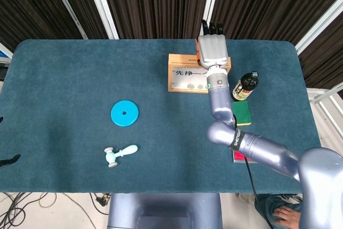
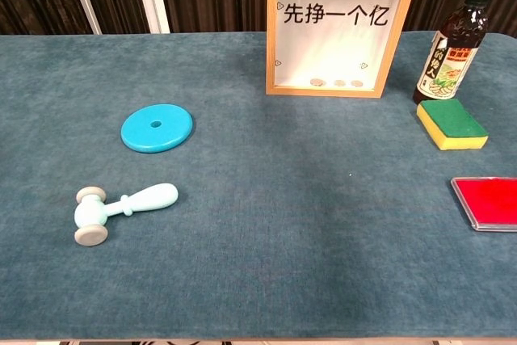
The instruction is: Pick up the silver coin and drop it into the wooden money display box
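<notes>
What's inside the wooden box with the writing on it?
Three small coins lie along the bottom of the wooden box, behind its clear front. The right hand covers the right part of the box's top, hiding any slot there.

Wooden money display box (image 2: 338, 28): light wood frame with a clear front pane and a white backing. Black print along the top reads "¥ More Money", with large Chinese characters beneath. Stands upright on the blue-green cloth table, at its far side and right of centre, front face toward the robot. In the head view the box (image 1: 185, 79) appears as a shallow wooden rectangle, its right end covered by the arm.

Coins (image 2: 339, 83): three small round pieces, lying in a row at the bottom inside the pane, right of its middle. Whether any is silver cannot be told.
</notes>
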You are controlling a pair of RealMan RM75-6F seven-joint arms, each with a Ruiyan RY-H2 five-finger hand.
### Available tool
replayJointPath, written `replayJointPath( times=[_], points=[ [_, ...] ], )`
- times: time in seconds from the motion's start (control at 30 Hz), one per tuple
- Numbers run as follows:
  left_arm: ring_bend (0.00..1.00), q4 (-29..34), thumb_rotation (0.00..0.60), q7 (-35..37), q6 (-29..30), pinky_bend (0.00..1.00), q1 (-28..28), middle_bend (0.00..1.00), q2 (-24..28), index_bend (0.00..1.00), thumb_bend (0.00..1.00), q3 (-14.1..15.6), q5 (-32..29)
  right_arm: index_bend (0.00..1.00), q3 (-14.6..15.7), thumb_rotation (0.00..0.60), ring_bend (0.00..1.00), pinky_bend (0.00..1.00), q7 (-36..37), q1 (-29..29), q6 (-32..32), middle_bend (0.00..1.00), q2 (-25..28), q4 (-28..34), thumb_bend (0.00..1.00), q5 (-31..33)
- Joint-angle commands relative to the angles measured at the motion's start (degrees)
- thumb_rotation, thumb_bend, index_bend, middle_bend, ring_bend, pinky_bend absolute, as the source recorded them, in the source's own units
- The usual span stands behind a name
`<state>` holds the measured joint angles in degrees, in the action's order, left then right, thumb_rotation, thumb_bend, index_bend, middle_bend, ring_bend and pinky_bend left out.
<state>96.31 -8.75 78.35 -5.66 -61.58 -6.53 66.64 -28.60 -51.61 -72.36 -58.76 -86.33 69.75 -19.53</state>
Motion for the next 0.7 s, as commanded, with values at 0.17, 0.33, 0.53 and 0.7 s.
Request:
replayJointPath(
  times=[0.17,0.33,0.53,0.7],
  points=[
    [0.00,0.0,0.600,0.0,0.0,0.06,0.0,0.00,0.0,0.03,0.03,0.1,0.0,0.67,0.6,0.600,0.00,0.00,0.5,0.4,-0.1,0.03,0.1,0.3,0.56,0.3],
    [0.00,0.0,0.600,0.0,-0.1,0.06,0.0,0.00,0.0,0.03,0.03,0.1,0.0,0.67,0.9,0.600,0.00,0.00,0.9,0.6,-0.1,0.03,0.3,0.7,0.56,0.4],
    [0.00,0.1,0.600,-0.1,-0.3,0.06,-0.1,0.00,0.1,0.03,0.03,0.1,-0.2,0.67,1.2,0.600,0.00,0.00,1.0,0.6,-0.1,0.03,0.5,1.2,0.56,0.6],
    [0.00,0.1,0.600,-0.1,-0.4,0.06,-0.1,0.00,0.1,0.03,0.03,0.0,-0.4,0.67,1.5,0.600,0.00,0.00,1.3,0.5,0.2,0.03,0.5,1.1,0.56,0.7]
  ],
)
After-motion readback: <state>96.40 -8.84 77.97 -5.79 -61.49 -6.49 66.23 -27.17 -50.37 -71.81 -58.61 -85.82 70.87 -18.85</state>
